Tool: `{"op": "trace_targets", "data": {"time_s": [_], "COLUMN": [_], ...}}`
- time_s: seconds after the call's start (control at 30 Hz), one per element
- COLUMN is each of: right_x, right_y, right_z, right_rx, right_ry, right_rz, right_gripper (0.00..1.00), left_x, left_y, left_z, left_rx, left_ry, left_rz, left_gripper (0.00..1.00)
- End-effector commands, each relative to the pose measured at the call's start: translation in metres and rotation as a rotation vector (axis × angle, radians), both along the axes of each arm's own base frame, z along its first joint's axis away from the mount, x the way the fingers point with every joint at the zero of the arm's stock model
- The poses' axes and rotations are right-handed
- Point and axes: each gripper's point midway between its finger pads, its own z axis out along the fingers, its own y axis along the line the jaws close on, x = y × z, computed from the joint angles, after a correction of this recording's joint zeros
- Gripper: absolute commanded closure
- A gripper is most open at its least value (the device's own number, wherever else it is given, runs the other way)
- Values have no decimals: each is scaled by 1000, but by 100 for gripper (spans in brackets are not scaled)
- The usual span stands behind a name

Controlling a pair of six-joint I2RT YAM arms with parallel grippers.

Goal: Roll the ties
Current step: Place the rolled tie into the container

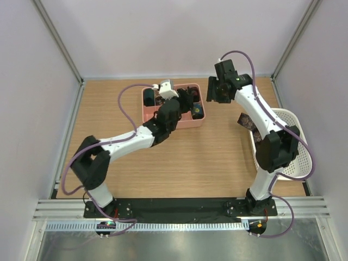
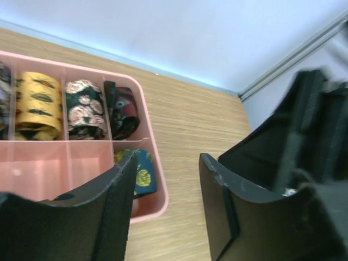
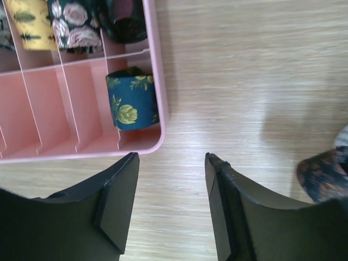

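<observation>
- The left gripper (image 2: 167, 166) hangs with its jaws apart and nothing between them, over the right end of the tray (image 2: 162, 187).
- Just under it the navy coil (image 2: 138, 174), a rolled tie with yellow print, stands on edge in the tray's front right slot. The open jaws right above it suggest a finished roll set in its place.
- The right gripper (image 3: 171, 163) is also spread and empty. It hovers over bare table (image 1: 206, 163) just right of the tray, probably free for the next tie.
- Behind the navy coil, the back row holds a red coil (image 2: 122, 111), a rose coil (image 2: 84, 109) and a yellow coil (image 2: 38, 106), one per slot, so the rolls cannot spring open.
- The front slots left of the navy coil look empty.
- Well to the right, a loose tie (image 1: 247, 120), dark and patterned, hangs at the edge of a white basket (image 1: 296, 163). It is not yet rolled.
- In the way: the two grippers sit close together by the tray's right end, and the right arm's elbow lies over the basket.
</observation>
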Motion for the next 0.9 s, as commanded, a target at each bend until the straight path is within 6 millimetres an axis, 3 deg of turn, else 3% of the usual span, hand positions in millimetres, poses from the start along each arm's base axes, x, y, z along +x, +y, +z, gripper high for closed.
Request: {"op": "trace_targets", "data": {"time_s": [0.0, 0.07, 0.1, 0.23, 0.3, 0.33, 0.43, 0.7, 0.87], "right_x": [1, 0, 0, 5, 8, 13, 19, 27, 30], "right_y": [24, 35, 38, 61, 64, 66, 67, 65, 62], "right_z": [-7, -15, -17, -31, -36, -43, -48, -89, -108], "right_rx": [80, 77, 72, 61, 47, 41, 7, -116, -177], "right_ry": [-22, -12, -11, 3, 8, 17, 27, 86, 103], "right_rz": [102, 137, 148, 191, 188, 189, 175, 146, 133], "right_gripper": [43, 48, 48, 48, 49, 50, 50, 50, 57], "left_x": [-19, -25, -30, -46, -53, -57, -67, -84, -89], "left_y": [39, 54, 64, 98, 113, 120, 130, 153, 162], "left_z": [14, 15, 7, 12, 2, 10, 3, 8, 5], "left_rx": [167, 206, 253, 295, 336, 326, 353, 368, 383], "left_ry": [88, 116, 149, 172, 188, 177, 188, 167, 165], "left_rz": [54, 69, 79, 115, 138, 146, 144, 161, 176], "left_gripper": [46, 44, 43, 41, 41, 41, 41, 41, 41]}}
